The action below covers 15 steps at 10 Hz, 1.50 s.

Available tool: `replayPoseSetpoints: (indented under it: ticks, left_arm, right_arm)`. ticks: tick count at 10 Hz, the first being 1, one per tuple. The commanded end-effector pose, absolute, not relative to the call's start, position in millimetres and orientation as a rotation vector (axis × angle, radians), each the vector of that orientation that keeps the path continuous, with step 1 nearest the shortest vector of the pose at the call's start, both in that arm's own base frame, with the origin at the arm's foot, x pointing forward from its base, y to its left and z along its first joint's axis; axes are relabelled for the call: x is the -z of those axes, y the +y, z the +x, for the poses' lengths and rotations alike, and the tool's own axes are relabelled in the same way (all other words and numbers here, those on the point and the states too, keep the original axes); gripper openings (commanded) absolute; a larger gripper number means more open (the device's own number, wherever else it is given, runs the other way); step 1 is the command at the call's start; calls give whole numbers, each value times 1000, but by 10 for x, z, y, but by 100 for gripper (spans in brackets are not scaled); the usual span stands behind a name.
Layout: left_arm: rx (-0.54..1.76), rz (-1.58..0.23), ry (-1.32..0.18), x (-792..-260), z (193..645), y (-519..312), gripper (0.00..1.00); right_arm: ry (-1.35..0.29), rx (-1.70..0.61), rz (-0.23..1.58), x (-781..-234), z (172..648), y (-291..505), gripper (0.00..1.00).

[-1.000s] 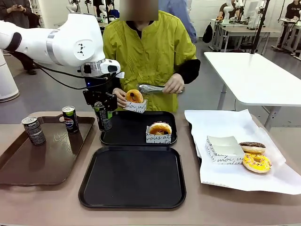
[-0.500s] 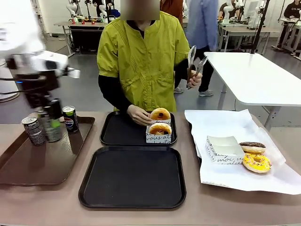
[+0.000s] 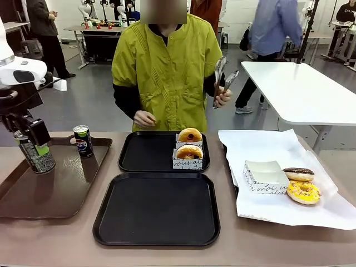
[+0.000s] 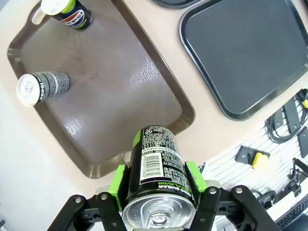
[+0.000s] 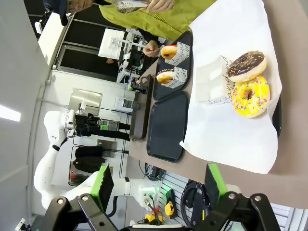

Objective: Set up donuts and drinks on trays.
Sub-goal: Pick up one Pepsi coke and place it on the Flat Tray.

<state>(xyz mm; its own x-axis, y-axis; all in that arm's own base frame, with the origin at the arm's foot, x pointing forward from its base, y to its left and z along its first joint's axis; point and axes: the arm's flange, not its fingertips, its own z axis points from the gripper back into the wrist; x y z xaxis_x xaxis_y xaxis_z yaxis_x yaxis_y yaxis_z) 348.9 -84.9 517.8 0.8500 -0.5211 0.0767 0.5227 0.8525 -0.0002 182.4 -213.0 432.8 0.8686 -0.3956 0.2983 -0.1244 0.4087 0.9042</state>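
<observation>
With the brown tray the likely target, the can, pinched upright above the brown tray by the left gripper (right gripper spread, empty), is best carried level and set flat inside the rim.

Front faces person across table; left wrist close overhead; share near black tray.

Brown rectangular plastic tray and creased white paper sheet on a tan tabletop
Tray at the left, sheet at the right; beyond them, silver metal tongs point upward beside a person in a yellow-green top.
</observation>
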Motion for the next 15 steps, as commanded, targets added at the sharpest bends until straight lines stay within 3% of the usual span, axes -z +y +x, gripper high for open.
replayPoseSetpoints:
  ticks: [1, 5, 11, 15]
  left_arm:
    - [557, -14, -76, -5213, 3541, -876, 59]
    - [554, -22, -65, -5147, 3510, -871, 59]
    - [528, -28, -121, -5029, 4821, -1977, 59]
    - [535, -19, -197, -4529, 5301, -2463, 59]
  right_arm:
    - [-538, 169, 1163, -4332, 1832, -2141, 100]
    - [-538, 169, 1163, -4332, 1832, -2141, 100]
    - [-538, 169, 1163, -4332, 1832, -2141, 100]
    - [-538, 169, 1163, -4332, 1832, -2141, 100]
